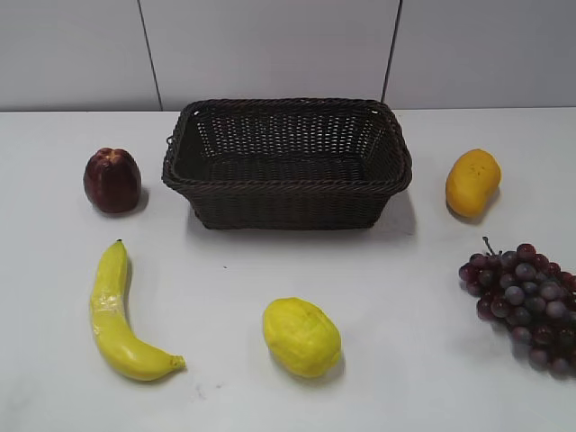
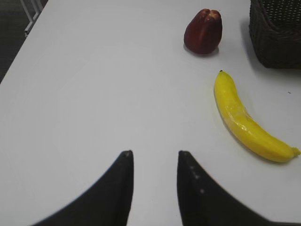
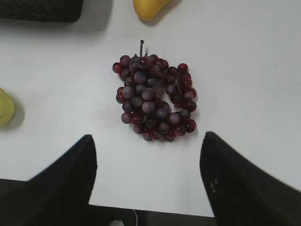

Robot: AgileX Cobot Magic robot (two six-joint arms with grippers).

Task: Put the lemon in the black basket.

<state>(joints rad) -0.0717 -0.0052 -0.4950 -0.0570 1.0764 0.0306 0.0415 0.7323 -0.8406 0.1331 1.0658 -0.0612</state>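
The lemon (image 1: 301,337) lies on the white tabletop (image 1: 396,297), in front of the black basket (image 1: 286,163) and well apart from it, between the banana (image 1: 121,315) and the grapes (image 1: 526,301). My left pincer (image 2: 154,157) hangs above bare tabletop, fingers slightly apart, holding nothing. My right pincer (image 3: 148,143) is spread wide over the grapes; the yellow sliver at its view's left edge (image 3: 4,107) is probably the lemon.
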